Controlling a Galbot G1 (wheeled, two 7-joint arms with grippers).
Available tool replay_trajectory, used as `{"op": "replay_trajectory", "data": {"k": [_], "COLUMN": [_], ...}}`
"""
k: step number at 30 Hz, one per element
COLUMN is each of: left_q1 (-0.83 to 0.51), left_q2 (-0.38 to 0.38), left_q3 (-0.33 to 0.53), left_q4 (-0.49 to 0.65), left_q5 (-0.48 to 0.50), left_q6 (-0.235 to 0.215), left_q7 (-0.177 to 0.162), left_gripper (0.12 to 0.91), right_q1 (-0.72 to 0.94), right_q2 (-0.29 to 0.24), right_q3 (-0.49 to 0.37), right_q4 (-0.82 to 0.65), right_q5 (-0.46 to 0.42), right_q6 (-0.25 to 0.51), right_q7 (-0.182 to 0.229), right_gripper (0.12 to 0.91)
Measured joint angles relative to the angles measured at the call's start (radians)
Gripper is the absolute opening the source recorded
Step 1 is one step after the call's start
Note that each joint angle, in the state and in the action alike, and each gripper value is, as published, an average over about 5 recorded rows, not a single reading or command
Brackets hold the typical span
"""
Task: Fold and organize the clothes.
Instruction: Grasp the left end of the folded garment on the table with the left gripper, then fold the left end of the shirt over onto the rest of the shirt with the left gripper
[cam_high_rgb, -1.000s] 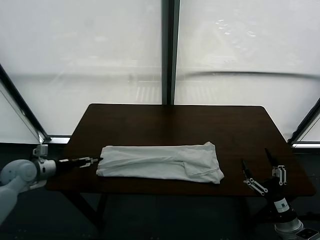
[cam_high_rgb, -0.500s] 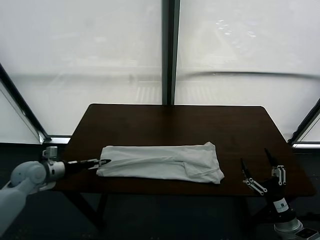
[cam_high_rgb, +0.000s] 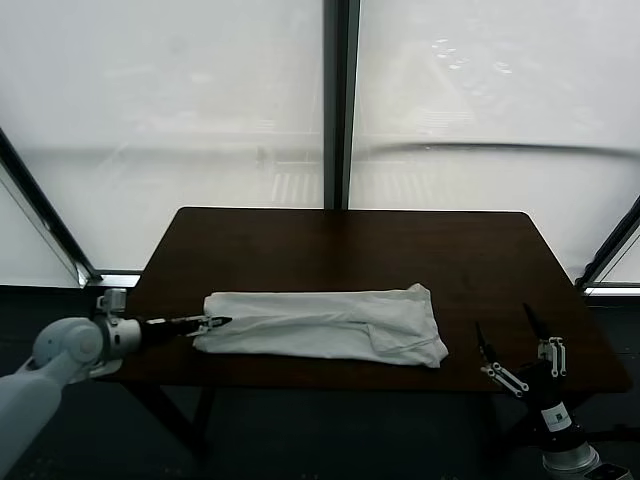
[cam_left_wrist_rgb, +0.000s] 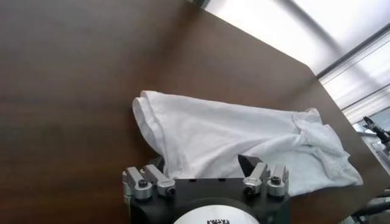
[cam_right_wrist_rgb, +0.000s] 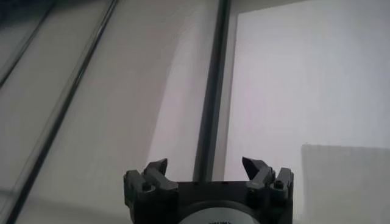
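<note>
White cotton, creased and folded into a long band, the T-shirt (cam_high_rgb: 325, 325) lies across the near half of the dark bench (cam_high_rgb: 340, 240), its left end close to the bench's left edge. Over the last second the left hand (cam_high_rgb: 212, 322) has slid in from off that edge until its tips reach the shirt's left end, and its fingers have begun drawing together. That looks like the start of a grab for the next fold, end over end. From its wrist, both fingers show at the shirt's edge, still wide apart, so it has no hold yet. The right hand (cam_high_rgb: 512, 347) waits spread wide, pointing up, off the bench's near right corner, touching nothing.
</note>
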Motion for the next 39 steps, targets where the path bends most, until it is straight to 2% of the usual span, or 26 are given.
{"op": "replay_trajectory", "data": {"k": [5,8,12,18,21,39], "left_q1": [-0.005,-0.005,-0.004,0.004,0.008,0.085], "left_q2": [-0.008,-0.017,-0.03,-0.037,-0.035,0.028], "left_q3": [0.009,0.013,0.012,-0.005,-0.014,-0.103], "left_q4": [0.003,0.005,0.003,-0.01,-0.016,-0.055], "left_q5": [0.015,0.028,0.042,0.052,0.061,0.064], "left_q6": [-0.001,-0.001,-0.001,-0.001,-0.002,-0.002], "left_q7": [-0.001,-0.001,-0.009,-0.029,-0.031,-0.027], "left_gripper": [0.501,0.398,0.33,0.175,0.152,0.154], "right_q1": [0.0,-0.001,-0.002,0.001,0.003,0.024], "right_q2": [0.003,0.004,0.005,0.008,0.008,0.012], "right_q3": [-0.001,-0.001,0.0,-0.003,-0.004,-0.027], "right_q4": [0.008,0.012,0.012,0.007,0.006,0.002], "right_q5": [-0.004,-0.005,-0.005,-0.004,-0.004,-0.003], "right_q6": [0.0,-0.001,-0.001,0.0,0.0,-0.001], "right_q7": [0.0,0.0,0.0,0.001,0.001,0.003], "right_gripper": [0.907,0.907,0.907,0.907,0.907,0.907]}}
